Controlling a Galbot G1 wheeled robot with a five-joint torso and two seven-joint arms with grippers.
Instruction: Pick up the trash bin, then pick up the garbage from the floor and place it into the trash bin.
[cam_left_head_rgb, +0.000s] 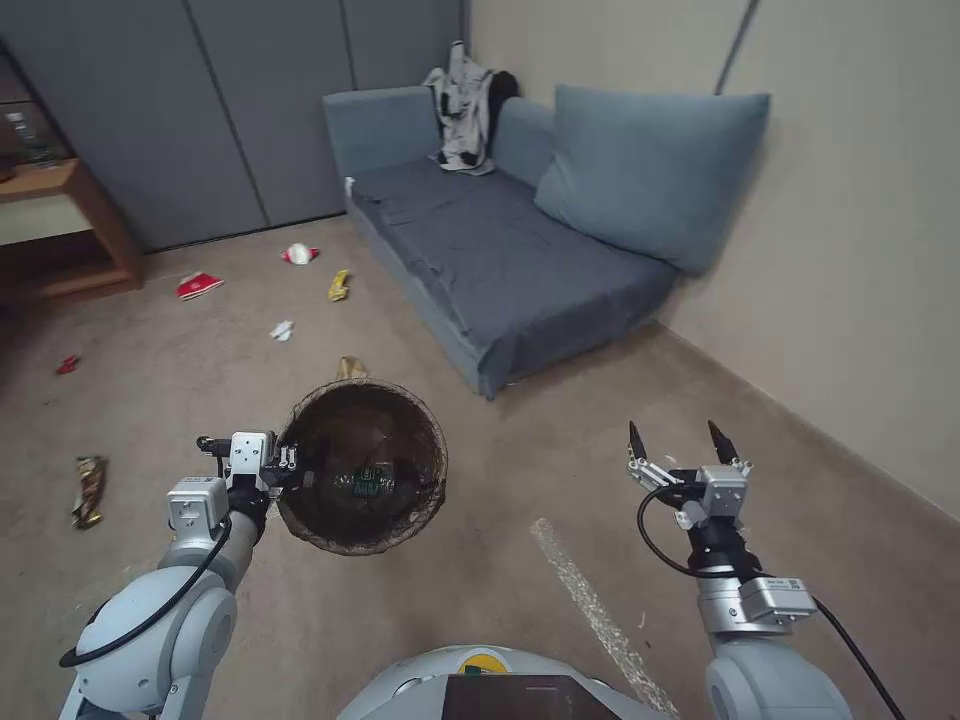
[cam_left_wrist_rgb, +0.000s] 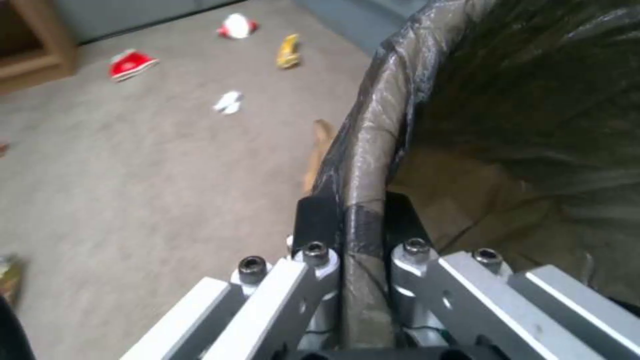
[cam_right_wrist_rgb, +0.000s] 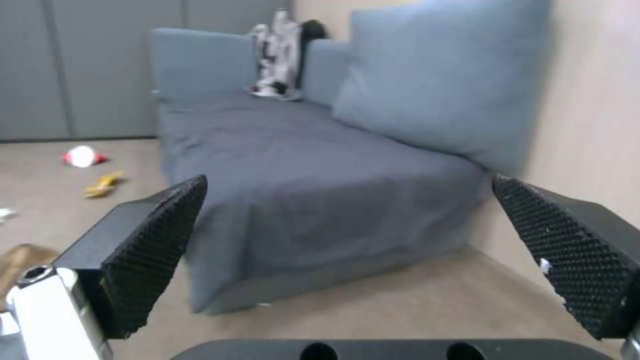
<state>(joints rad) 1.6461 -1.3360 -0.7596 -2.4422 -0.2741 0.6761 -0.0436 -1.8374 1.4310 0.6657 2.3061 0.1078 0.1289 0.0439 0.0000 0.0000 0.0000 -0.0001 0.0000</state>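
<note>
My left gripper (cam_left_head_rgb: 291, 466) is shut on the near-left rim of the trash bin (cam_left_head_rgb: 410, 440), one finger inside and one outside the dark bag (cam_left_wrist_rgb: 363, 160). The bin's mouth faces me, and a green-labelled bottle (cam_left_head_rgb: 368, 483) lies at its bottom. On the carpet beyond lie garbage pieces: a brown paper bag (cam_left_head_rgb: 350, 366), white tissue (cam_left_head_rgb: 283, 330), yellow wrapper (cam_left_head_rgb: 340, 285), red-and-white packet (cam_left_head_rgb: 299, 254), red packet (cam_left_head_rgb: 199, 286) and a foil wrapper (cam_left_head_rgb: 88, 490). My right gripper (cam_left_head_rgb: 680, 440) hangs open and holds nothing, off to the bin's right, facing the sofa (cam_right_wrist_rgb: 313, 190).
A grey-blue sofa (cam_left_head_rgb: 500, 250) with a big cushion and grey-and-white clothing (cam_left_head_rgb: 462, 105) stands along the right wall. A wooden shelf (cam_left_head_rgb: 70, 230) is at far left, grey cabinet doors behind. A pale strip (cam_left_head_rgb: 590, 600) marks the carpet between my arms.
</note>
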